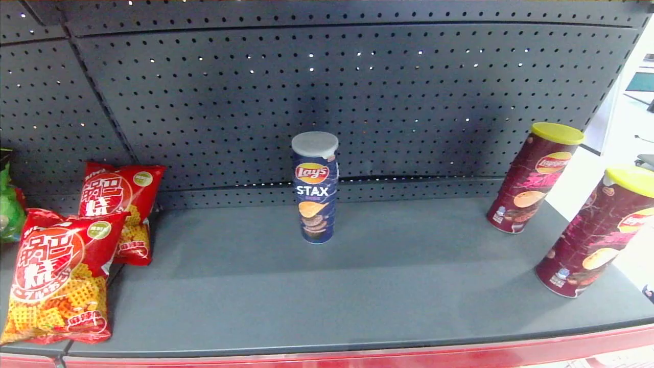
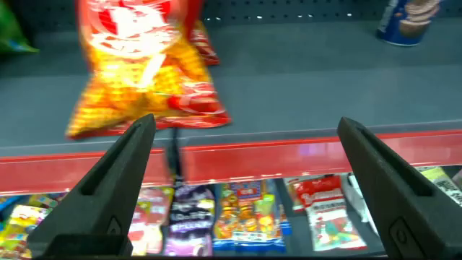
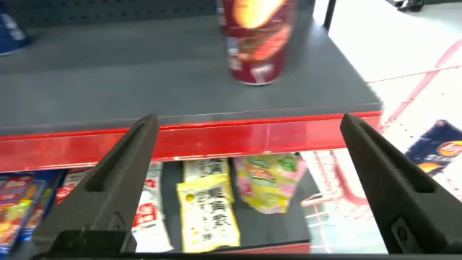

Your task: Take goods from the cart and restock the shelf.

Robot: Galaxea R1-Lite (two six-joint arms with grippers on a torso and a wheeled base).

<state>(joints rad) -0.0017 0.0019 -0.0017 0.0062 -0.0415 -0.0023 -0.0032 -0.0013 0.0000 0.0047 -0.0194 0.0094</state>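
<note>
A blue chip can [image 1: 315, 187] with a grey lid stands upright mid-shelf, near the back wall; its base [image 2: 406, 20] also shows at the left wrist view's edge. Two maroon chip cans with yellow lids stand at the right, one at the back [image 1: 534, 177] and one nearer the front edge [image 1: 595, 232], whose base [image 3: 256, 36] the right wrist view catches. Two red snack bags [image 1: 59, 278] lie at the left, also seen as snack bags [image 2: 144, 68]. My left gripper [image 2: 245, 180] hangs open and empty in front of the shelf edge. My right gripper [image 3: 249, 180] is open and empty too.
The grey shelf board [image 1: 388, 286] has a red front lip [image 2: 289, 155] and a perforated back wall [image 1: 327, 92]. A green bag [image 1: 10, 204] sits at the far left. Packets fill the lower shelf [image 3: 209, 206]. A red cart frame [image 3: 426, 94] with a blue snack bag stands beyond the shelf's end.
</note>
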